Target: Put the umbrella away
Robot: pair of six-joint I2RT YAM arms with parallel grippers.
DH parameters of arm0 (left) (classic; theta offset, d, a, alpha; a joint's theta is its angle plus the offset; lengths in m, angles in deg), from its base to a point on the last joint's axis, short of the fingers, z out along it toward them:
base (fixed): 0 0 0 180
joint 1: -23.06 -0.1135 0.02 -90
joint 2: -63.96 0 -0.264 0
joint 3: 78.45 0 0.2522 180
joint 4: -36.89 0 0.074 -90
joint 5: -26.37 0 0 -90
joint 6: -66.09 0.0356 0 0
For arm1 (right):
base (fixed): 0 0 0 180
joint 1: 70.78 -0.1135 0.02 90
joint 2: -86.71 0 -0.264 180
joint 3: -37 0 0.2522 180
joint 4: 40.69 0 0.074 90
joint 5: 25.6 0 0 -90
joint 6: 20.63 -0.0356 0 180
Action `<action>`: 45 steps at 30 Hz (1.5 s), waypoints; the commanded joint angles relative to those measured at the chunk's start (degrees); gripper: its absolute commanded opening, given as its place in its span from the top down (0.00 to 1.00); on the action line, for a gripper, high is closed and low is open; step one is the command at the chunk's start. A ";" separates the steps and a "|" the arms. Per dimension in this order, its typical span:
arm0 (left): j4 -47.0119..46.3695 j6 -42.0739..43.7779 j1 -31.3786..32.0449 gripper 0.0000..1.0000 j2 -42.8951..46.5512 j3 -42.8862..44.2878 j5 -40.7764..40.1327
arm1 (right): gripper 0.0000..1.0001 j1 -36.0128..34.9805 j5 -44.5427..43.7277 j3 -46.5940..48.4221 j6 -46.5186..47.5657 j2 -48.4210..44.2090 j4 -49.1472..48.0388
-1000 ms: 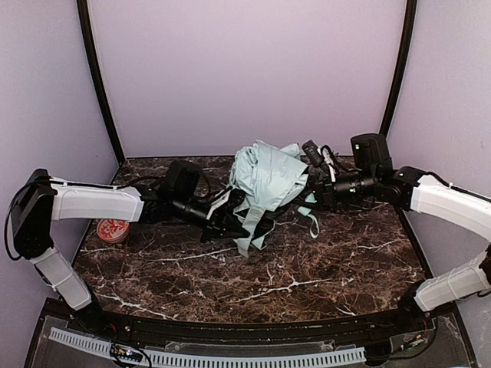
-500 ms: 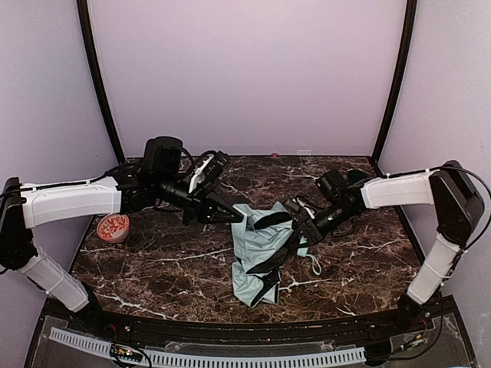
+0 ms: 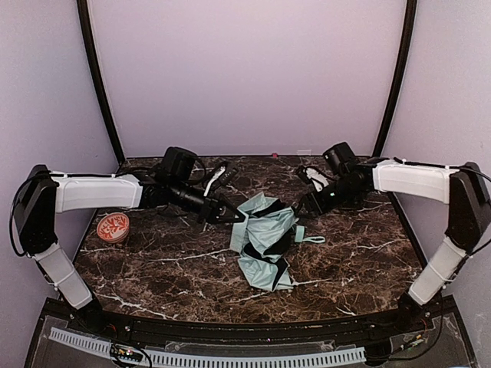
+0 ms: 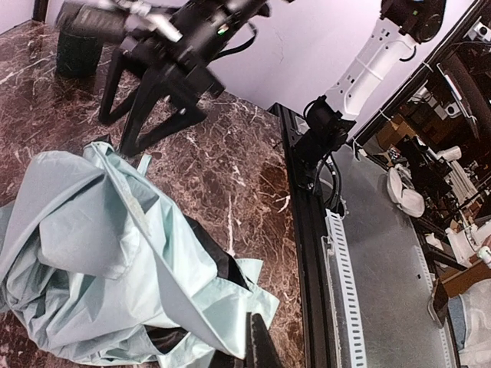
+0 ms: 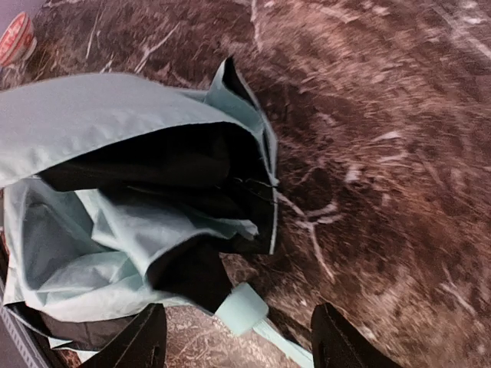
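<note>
A small round red-and-white dish [image 3: 113, 228] sits on the marble table [image 3: 360, 261], well behind the left gripper [image 3: 230, 217] and beside that arm's forearm. What it holds cannot be made out. In the left wrist view a dark green mug [image 4: 77, 50] stands on the table beyond the right gripper [image 3: 305, 207]. Its inside is hidden from that angle.

The umbrella [image 3: 265, 241] lies collapsed on the table between the two grippers, a crumpled heap of pale mint fabric with black lining showing through the folds. From the left gripper it spreads out ahead of the fingertips and off to one side. The fingers are pressed together, and their tips meet the near edge of the fabric. Whether a fold is pinched between them cannot be told. In the left wrist view both dark fingers show, low in the frame, over the cloth.

The right gripper hangs just beyond the far side of the heap with its jaws spread wide and gripping nothing. In its wrist view the bundle fills the space ahead of it, with a black-lined fold opening toward the camera. The small mint handle [image 5: 242, 305] lies close in between the two spread fingers, nearer one of them, and touches neither. The strap [image 3: 311, 240] trails from it over the marble on the right gripper's side of the heap.
</note>
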 commanded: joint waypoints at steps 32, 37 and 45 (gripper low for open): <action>8.96 10.16 -0.11 1.00 3.86 2.45 -4.46 | 0.62 -33.68 -34.63 -11.51 -28.05 -12.88 -15.20; 9.96 10.80 -0.12 1.00 3.83 2.85 -4.47 | 0.24 -39.61 -40.22 -12.95 -24.89 -9.29 -22.89; 10.75 10.68 -0.13 1.00 3.44 3.16 -4.27 | 0.59 -37.41 -45.21 -6.75 -23.28 2.57 -14.33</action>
